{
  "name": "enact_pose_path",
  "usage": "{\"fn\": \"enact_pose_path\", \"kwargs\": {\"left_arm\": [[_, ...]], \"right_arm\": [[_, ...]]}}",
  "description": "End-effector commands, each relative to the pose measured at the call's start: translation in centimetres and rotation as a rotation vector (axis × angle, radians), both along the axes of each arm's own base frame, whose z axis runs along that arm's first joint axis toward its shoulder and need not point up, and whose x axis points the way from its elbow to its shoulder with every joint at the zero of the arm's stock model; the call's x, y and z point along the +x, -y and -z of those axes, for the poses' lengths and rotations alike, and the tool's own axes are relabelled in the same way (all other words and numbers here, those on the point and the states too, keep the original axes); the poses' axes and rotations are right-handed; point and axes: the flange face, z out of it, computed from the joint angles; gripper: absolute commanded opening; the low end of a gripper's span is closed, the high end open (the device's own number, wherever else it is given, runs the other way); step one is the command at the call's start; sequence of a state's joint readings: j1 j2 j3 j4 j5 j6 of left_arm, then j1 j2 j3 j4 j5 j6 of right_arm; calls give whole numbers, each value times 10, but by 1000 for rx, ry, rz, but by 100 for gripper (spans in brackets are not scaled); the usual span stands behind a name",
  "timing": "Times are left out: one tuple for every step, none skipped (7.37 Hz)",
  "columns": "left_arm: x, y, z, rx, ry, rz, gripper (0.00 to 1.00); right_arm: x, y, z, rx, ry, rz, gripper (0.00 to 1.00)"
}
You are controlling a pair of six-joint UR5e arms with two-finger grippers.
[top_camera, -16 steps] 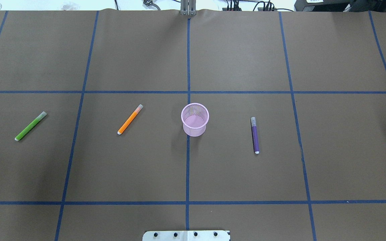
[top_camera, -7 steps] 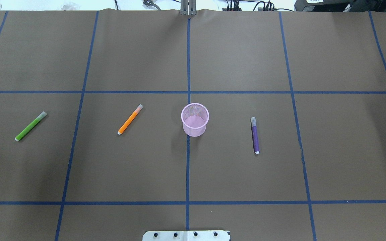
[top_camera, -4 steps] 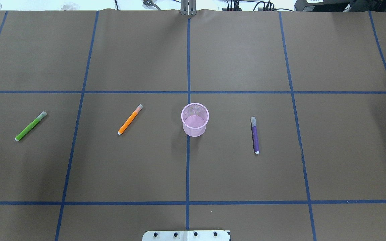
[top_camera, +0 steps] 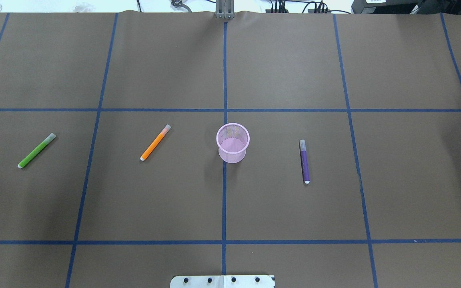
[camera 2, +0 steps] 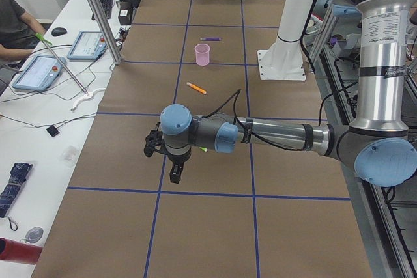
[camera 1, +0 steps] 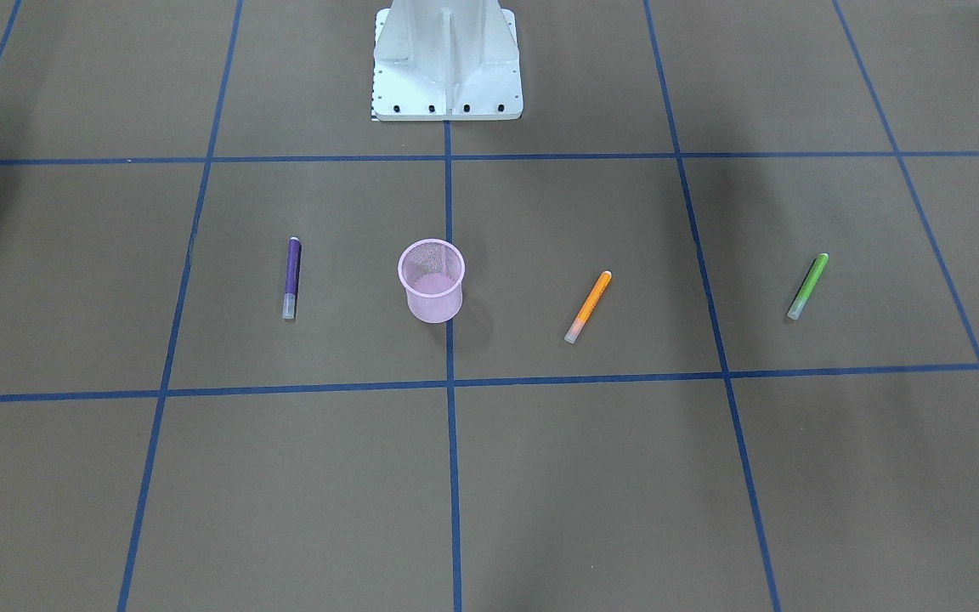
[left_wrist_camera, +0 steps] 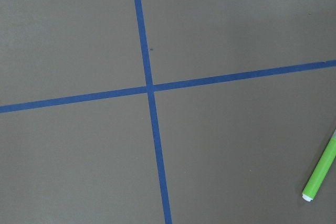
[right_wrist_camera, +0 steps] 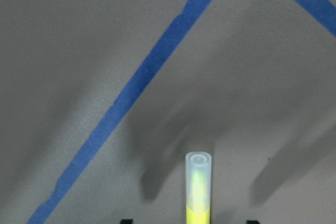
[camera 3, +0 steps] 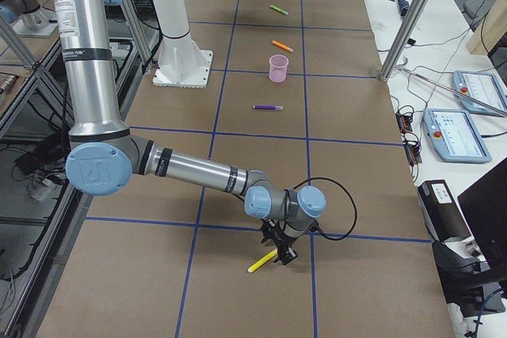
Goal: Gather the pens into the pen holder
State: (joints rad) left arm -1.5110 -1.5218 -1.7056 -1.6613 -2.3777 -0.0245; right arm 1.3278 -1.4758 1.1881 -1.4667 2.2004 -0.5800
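Yellow pen (camera 3: pixel 262 261) at right tool (camera 3: pixel 281 252) | it is partly open, but whether it is closing, and the opening of left tool (camera 2: pixel 174 175), we cannot tell | risk: slip on carry to far pen holder (camera 3: pixel 278 68).

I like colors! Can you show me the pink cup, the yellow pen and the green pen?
Pink pen holder (top_camera: pixel 232 157): overhead view, on its mesh wall.
Yellow pen (right_wrist_camera: pixel 198 182): right wrist view, on its pale cap.
Green pen (top_camera: pixel 36 151): overhead view, middle of its barrel.

pen holder (top_camera: pixel 233 143) between pens (top_camera: pixel 155 143)
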Motion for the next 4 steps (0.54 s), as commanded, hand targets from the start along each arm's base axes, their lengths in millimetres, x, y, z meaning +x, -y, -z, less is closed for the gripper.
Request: {"fn": "enact_pose_path", "kwargs": {"left_arm": [[0, 0, -1, -3, 0, 0, 100], [0, 1, 0, 0, 0, 0, 100], [0, 0, -1, -1, 0, 0, 100], [0, 0, 0, 0, 0, 0, 100]], "right_arm": [[-6, 0, -2, 2, -14, 17, 75], [-10, 1, -2, 5, -24, 27, 74], [-12, 3, 0, 9, -31, 30, 70], [-12, 3, -1, 7, -34, 31, 64]]}}
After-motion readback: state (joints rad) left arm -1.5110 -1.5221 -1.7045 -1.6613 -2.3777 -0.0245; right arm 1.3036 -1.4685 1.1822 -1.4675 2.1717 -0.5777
